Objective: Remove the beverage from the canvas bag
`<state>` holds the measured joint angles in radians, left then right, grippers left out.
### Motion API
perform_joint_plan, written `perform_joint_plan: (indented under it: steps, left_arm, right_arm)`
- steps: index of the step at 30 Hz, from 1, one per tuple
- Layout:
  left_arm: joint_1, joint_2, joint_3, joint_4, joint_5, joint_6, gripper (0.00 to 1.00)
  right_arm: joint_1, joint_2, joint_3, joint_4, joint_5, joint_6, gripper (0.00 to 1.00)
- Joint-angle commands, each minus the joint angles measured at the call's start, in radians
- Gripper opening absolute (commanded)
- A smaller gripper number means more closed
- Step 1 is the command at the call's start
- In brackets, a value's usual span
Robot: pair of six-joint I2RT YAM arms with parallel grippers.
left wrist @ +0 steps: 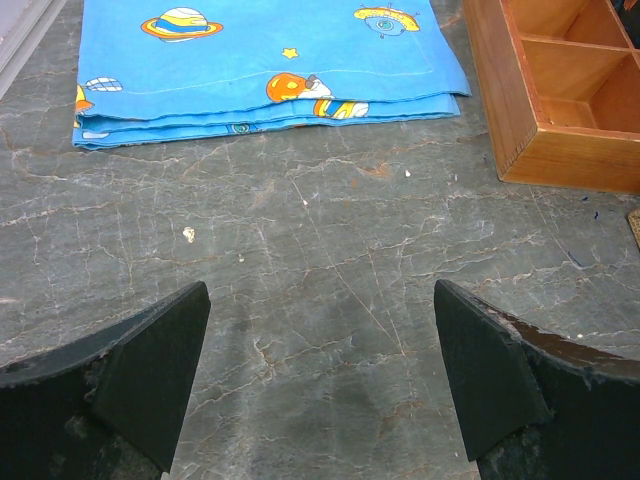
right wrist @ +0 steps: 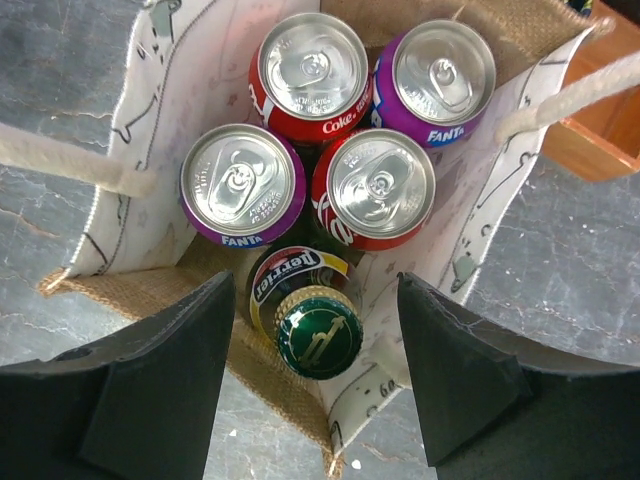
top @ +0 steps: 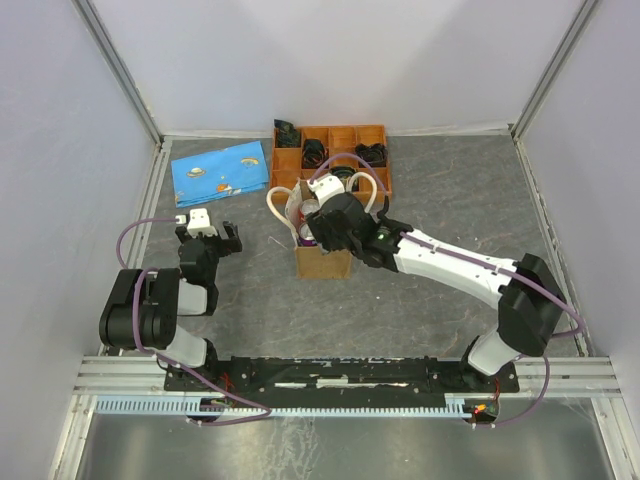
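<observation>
The tan canvas bag (top: 322, 262) with cream loop handles stands upright mid-table; its printed white lining shows in the right wrist view (right wrist: 190, 70). Inside stand two purple Fanta cans (right wrist: 241, 185), two red Coke cans (right wrist: 372, 188) and a green-capped Perrier bottle (right wrist: 318, 336). My right gripper (right wrist: 315, 345) hovers open over the bag's mouth, its fingers either side of the Perrier cap and apart from it. My left gripper (left wrist: 320, 370) is open and empty above bare table, left of the bag (top: 208, 238).
An orange compartmented tray (top: 375, 135) with small dark items sits behind the bag; its corner shows in the left wrist view (left wrist: 560, 150). A folded blue space-print cloth (top: 220, 170) lies at the back left, ahead of my left gripper (left wrist: 270, 60).
</observation>
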<state>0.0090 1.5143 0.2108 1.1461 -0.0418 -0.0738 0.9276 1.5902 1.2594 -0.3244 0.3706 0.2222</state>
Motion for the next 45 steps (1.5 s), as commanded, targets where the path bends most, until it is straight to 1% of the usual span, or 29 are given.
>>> perform_joint_plan:
  steps: [1, 10, 14, 16, 18, 20, 21, 23, 25, 26, 32, 37, 45]
  left_arm:
    - [-0.003, 0.006, 0.024, 0.032, 0.013, 0.048, 0.99]
    - [-0.004, 0.007, 0.024, 0.033, 0.013, 0.049, 0.99]
    - [-0.004, 0.005, 0.024, 0.033, 0.013, 0.048, 0.99]
    - [-0.003, 0.005, 0.024, 0.033, 0.013, 0.048, 0.99]
    - [-0.004, 0.004, 0.024, 0.032, 0.014, 0.047, 0.99]
    - [-0.003, 0.006, 0.024, 0.033, 0.013, 0.048, 0.99]
    - [-0.003, 0.006, 0.024, 0.032, 0.014, 0.048, 0.99]
    - [-0.004, 0.005, 0.024, 0.032, 0.014, 0.048, 0.99]
    - [-0.002, 0.005, 0.023, 0.032, 0.014, 0.048, 0.99]
    - [-0.003, 0.005, 0.024, 0.032, 0.014, 0.048, 0.99]
    - [-0.004, 0.005, 0.024, 0.033, 0.014, 0.048, 0.99]
    - [-0.002, 0.005, 0.024, 0.032, 0.014, 0.048, 0.99]
    - [-0.004, 0.005, 0.024, 0.032, 0.013, 0.049, 0.99]
  right_arm:
    - [0.005, -0.055, -0.093, 0.147, 0.024, 0.035, 0.74]
    - [0.005, -0.082, -0.228, 0.364, 0.049, 0.023, 0.72]
    - [0.004, -0.069, -0.238, 0.401, 0.06, 0.014, 0.71]
    - [0.004, -0.057, -0.236, 0.402, 0.059, 0.011, 0.69]
    - [0.005, -0.049, -0.246, 0.428, 0.053, 0.009, 0.64]
    - [0.004, -0.04, -0.258, 0.452, 0.046, 0.009, 0.54]
    - [0.004, -0.035, -0.261, 0.456, 0.047, 0.009, 0.46]
    - [0.005, -0.023, -0.253, 0.449, 0.049, 0.009, 0.27]
    - [0.004, -0.015, -0.241, 0.434, 0.052, 0.011, 0.04]
    - [0.005, -0.015, -0.238, 0.428, 0.053, 0.01, 0.0]
    - [0.005, -0.039, -0.198, 0.458, 0.044, -0.072, 0.0]
    - [0.005, -0.047, -0.094, 0.484, 0.072, -0.17, 0.0]
    - [0.004, -0.09, 0.007, 0.548, 0.054, -0.235, 0.0]
